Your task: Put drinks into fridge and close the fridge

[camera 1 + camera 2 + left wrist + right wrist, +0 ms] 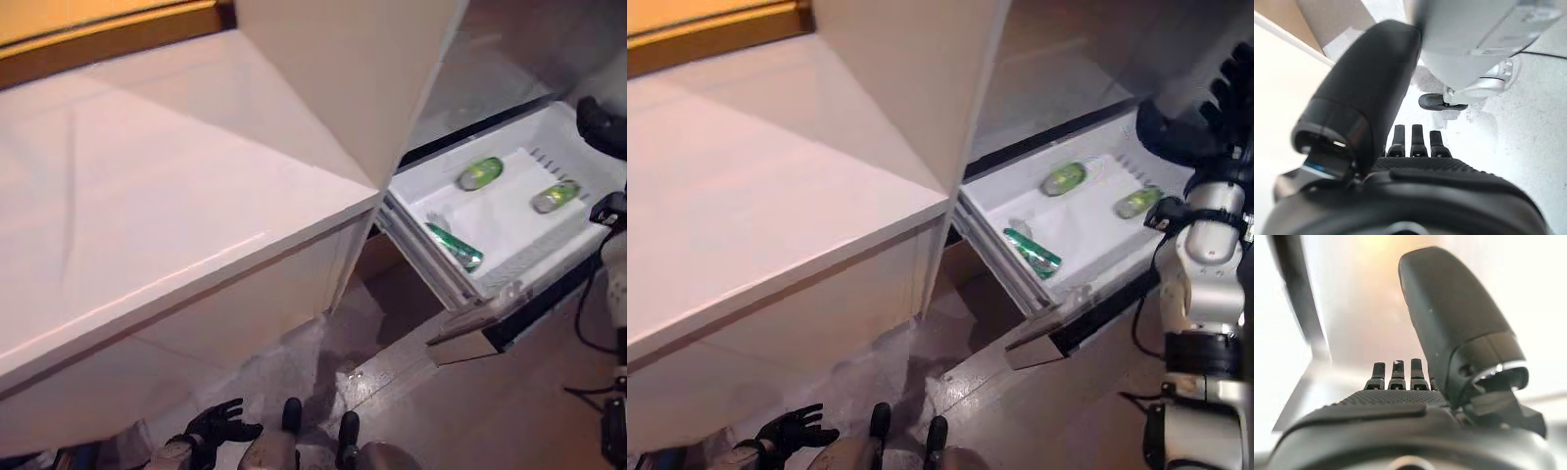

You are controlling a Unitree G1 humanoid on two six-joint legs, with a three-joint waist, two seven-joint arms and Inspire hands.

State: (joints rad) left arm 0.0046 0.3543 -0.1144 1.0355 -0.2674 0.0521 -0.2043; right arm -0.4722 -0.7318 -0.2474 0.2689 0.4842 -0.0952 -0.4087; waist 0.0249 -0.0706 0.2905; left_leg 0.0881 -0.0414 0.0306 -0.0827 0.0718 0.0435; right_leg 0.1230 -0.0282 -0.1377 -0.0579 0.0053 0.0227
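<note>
Bench (147, 196) surface, white and bare, fills the left half of both eye views, with an upright white panel (343, 69) rising at its far right corner. Low at the bench's foot hangs the left hand (217, 423), its fingers spread loose and holding nothing; its wrist view shows straight fingers over the pale floor (1528, 127). To the right of the panel the fridge drawer (1087, 235) stands pulled out, white inside, and the drinks lie in it: a green can (1035, 251) lying flat nearest the bench side, a rounded green bottle (1064, 178) further back, and a second green bottle (1137, 203) toward the right wall. All three are apart from one another. Farthest right, the right hand (1181, 127) is raised beside the drawer's far right edge, empty, with fingers straight in its own wrist view; whether it touches the drawer I cannot tell.

The drinks look to be in place, so closing is probably what remains. The main risk is a push from one corner: the drawer could skew on its runners and jam part way. A hard shove could also set the loose containers rolling into each other or the front wall.
</note>
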